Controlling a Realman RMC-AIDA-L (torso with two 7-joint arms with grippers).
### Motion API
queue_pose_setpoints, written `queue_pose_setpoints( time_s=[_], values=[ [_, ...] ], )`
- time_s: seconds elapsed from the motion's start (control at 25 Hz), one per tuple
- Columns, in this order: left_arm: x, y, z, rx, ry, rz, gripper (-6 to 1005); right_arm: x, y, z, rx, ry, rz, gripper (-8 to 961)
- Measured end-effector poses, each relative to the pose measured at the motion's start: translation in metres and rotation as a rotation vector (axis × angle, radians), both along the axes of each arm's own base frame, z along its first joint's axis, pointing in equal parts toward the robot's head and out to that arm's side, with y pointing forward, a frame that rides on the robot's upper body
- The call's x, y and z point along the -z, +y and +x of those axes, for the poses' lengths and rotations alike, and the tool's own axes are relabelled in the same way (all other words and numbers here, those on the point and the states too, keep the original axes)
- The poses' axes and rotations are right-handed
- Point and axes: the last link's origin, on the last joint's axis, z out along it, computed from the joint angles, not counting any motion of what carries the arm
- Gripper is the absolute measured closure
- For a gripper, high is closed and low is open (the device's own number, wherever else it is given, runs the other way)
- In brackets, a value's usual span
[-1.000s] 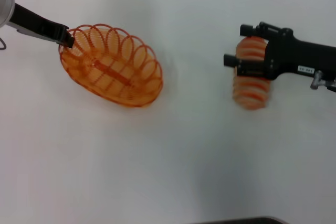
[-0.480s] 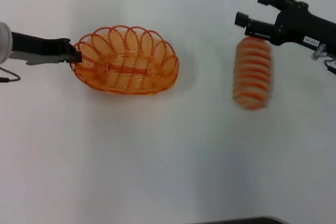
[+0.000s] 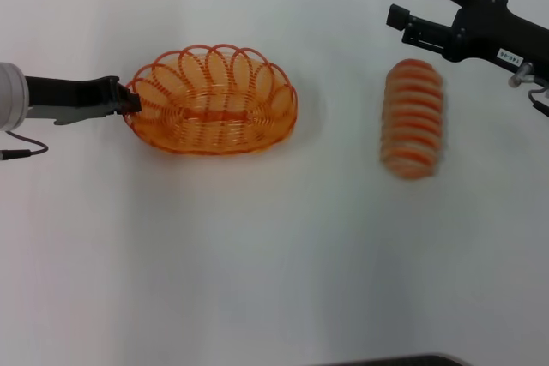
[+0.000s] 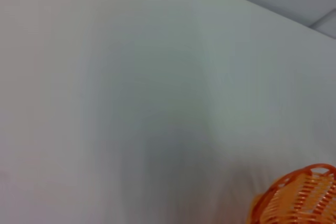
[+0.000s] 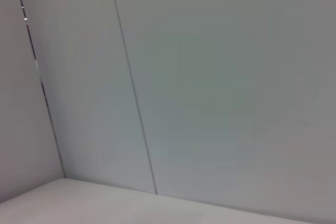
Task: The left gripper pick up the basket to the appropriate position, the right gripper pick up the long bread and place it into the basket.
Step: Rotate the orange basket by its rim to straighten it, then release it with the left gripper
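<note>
Basket [image 3: 213,102]: oval orange wire basket with looped rim, sitting upright on the white table [image 3: 257,263], left of centre in the head view. Nothing inside it, wire floor visible through the open top. Left gripper [image 3: 129,102] comes in from the left edge, arm lying low and roughly level, tip right at the basket's left end rim. Fingers look pressed together on the rim wire, pinching it; the contact point is small and dark, so grip detail is hard to read. A thin black cable [image 3: 21,152] loops off the left arm near the picture edge.

Long bread [image 3: 413,118]: striped orange and cream loaf, lying on the table well to the right of the basket, its long axis running away from the robot. Clear gap of bare table between bread and basket.

Right gripper [image 3: 419,8] is beyond the far end of the bread, close to it but apart, not touching. Its two black fingers are spread wide, nothing between them. White label [image 3: 509,56] shows on the gripper body, silver fitting [image 3: 521,77] just behind it.

Left wrist view: mostly blank table, one edge of the basket [image 4: 299,198] in the corner. Right wrist view: only pale wall panels [image 5: 210,77] and a seam, no task things.
</note>
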Motion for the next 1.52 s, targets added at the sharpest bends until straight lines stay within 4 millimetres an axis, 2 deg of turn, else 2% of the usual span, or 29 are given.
queue_pose_setpoints(
  time_s=[1.2,1.52],
  values=[
    [0.006,-0.012,-0.015,-0.079,-0.054,0.006,898,0.012,0.000,-0.004,-0.018,-0.002,-0.020,77],
    [0.000,-0.015,-0.011,0.023,-0.106,0.023,768,0.013,0.002,-0.006,-0.017,0.007,-0.022,80]
  ],
)
